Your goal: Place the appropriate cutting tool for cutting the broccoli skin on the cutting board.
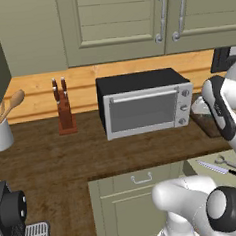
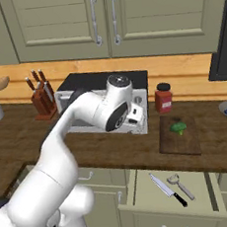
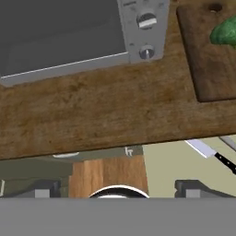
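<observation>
My end effector (image 3: 117, 193) spread wide and empty, I should drop toward the grey peeler at lower right, taking its handle squarely, before the dark brown wooden cutting board (image 3: 209, 60).

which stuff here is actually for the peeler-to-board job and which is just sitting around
For the job:
peeler in the open drawer
cutting board
broccoli on the board
open gripper

Just lying about:
toaster oven
knife block
red jar
knife

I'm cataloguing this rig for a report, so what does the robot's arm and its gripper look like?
The arm is glossy white, built of rounded tubular segments with dark grey joint rings and a round dark cap at one joint. The gripper ends in two small dark grey blocky finger tips.
</observation>
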You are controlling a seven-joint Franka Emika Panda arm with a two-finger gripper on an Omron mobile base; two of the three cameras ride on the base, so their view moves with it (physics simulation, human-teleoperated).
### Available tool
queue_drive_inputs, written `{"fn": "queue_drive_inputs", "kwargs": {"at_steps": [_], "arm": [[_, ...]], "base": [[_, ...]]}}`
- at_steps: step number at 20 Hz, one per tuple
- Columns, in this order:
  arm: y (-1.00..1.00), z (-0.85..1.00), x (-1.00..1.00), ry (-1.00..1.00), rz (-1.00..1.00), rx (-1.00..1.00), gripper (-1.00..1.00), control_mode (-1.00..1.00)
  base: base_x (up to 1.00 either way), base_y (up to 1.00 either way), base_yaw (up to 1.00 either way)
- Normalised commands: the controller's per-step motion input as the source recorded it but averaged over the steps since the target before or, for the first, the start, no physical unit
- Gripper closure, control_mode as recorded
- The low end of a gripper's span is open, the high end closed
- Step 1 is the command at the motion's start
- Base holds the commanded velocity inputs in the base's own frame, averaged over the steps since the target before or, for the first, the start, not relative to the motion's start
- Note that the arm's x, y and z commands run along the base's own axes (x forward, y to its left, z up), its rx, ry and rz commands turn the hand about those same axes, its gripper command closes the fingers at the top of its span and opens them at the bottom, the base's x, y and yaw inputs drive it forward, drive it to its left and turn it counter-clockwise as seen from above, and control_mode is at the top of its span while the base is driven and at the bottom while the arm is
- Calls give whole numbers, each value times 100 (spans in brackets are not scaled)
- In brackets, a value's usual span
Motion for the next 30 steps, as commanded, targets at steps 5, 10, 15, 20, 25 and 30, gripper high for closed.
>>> {"fn": "queue_drive_inputs", "kwargs": {"at_steps": [5,10,15,20,25,30], "arm": [[-89,-51,-54,14,-9,0,-100,-100],[-72,-51,-88,2,-7,0,-100,-100],[-51,-26,-43,14,-4,0,-100,-100],[-41,-17,1,28,-1,0,-100,-100],[-30,-34,5,12,0,1,-100,-100],[-20,-42,0,16,0,0,-100,-100]], "base": [[0,0,0],[0,0,0],[0,0,0],[0,0,0],[0,0,0],[0,0,0]]}}
